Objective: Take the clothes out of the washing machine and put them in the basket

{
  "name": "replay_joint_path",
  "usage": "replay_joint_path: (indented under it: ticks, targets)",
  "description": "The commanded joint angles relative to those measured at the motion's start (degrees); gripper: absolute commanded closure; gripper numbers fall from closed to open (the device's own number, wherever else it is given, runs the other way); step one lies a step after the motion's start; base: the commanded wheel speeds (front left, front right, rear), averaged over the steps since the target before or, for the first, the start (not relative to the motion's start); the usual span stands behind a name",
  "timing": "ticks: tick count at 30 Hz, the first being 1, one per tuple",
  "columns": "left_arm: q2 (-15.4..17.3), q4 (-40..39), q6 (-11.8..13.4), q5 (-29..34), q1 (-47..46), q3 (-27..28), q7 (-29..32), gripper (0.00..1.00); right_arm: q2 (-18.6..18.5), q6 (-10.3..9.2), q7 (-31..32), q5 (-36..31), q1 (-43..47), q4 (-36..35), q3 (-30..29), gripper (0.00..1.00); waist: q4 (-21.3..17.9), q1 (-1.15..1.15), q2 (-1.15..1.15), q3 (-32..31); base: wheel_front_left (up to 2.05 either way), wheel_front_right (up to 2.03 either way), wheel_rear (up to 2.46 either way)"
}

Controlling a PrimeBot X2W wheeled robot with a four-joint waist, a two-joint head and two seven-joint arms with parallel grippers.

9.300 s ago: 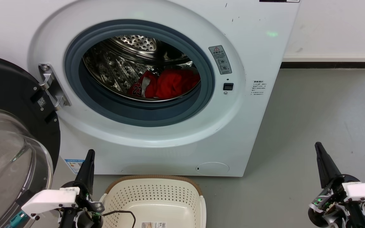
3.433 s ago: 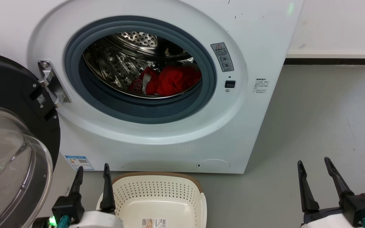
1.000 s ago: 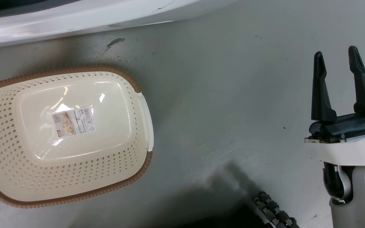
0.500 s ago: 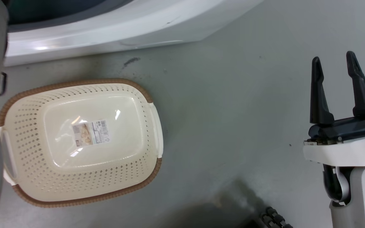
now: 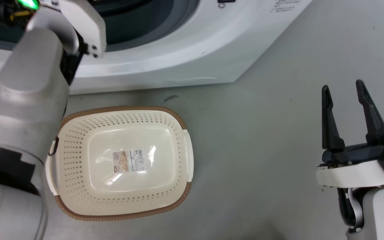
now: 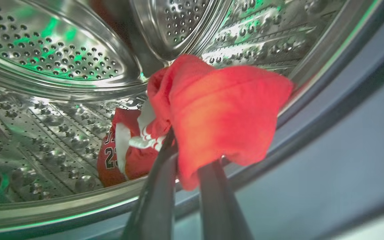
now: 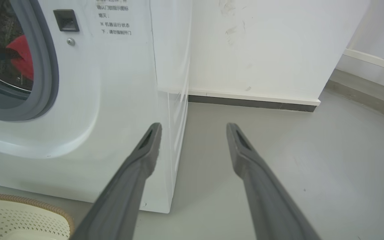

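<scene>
clothes (image 6: 165, 100) lie in the steel drum (image 6: 55, 50) of the washing machine (image 5: 178, 56), a bright red heap near the front lip, and none has reached the basket yet. what has changed is the reach. a few seconds back both pincers hung before the washer and the heap lay untouched. now the left arm (image 5: 28, 83) stretches forward into the porthole. the head camera has also tipped down, so the shift of washer and basket in its picture is no move of theirs.

the basket (image 5: 75, 156) stands on the floor just before the washer, below the left arm, empty but for its label (image 5: 128, 160). the right pincer (image 5: 342, 85) hangs over bare floor well to the right of the basket, released, fingers spread, holding nothing. the left pincer (image 6: 188, 160) is clenched on a red garment (image 6: 232, 120), with the cloth bunched between its two fingers close to the drum's lip. the jersey (image 6: 112, 156) marked 23 lies lower and further in, outside the grip as far as i can tell.

i judge the first pick made, with the pull-out and the carry down to the basket to come. the cloth may drag on the grey gasket (image 7: 45, 66).

the floor (image 5: 262, 133) is smooth grey and lightly scuffed. a white wall (image 7: 262, 43) with a dark baseboard (image 7: 252, 101) runs behind the washer's right side.
</scene>
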Motion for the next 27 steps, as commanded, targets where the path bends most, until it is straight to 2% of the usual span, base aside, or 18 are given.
replay_joint_path:
  ticks: [1,5,12,27]
  targets:
    - [-0.1,-0.6,0.1,-0.7,2.0,-0.1,-1.0,1.00,0.0,-0.04,-0.1,-0.3,1.0,0.4,0.0,0.00,1.9,0.01,0.00,-3.1,0.00,0.00,0.00]
    - [-0.7,-2.7,0.2,-1.0,6.5,-0.2,-2.9,1.00,0.0,-0.04,-0.1,-1.1,2.5,0.9,-0.1,0.00,3.0,0.01,0.00,-6.4,0.00,0.00,0.00]
    - [-0.1,-11.2,2.3,-0.6,14.5,0.8,-3.6,1.00,0.0,-0.04,-0.1,-1.9,5.3,1.9,-0.3,0.00,4.9,0.01,0.00,-12.4,0.00,0.00,0.00]
    - [6.3,-36.7,8.8,0.2,30.1,3.0,-2.8,1.00,0.0,-0.04,-0.1,-1.8,11.5,3.6,-0.1,0.00,8.0,0.01,0.00,-22.8,0.00,0.00,0.00]
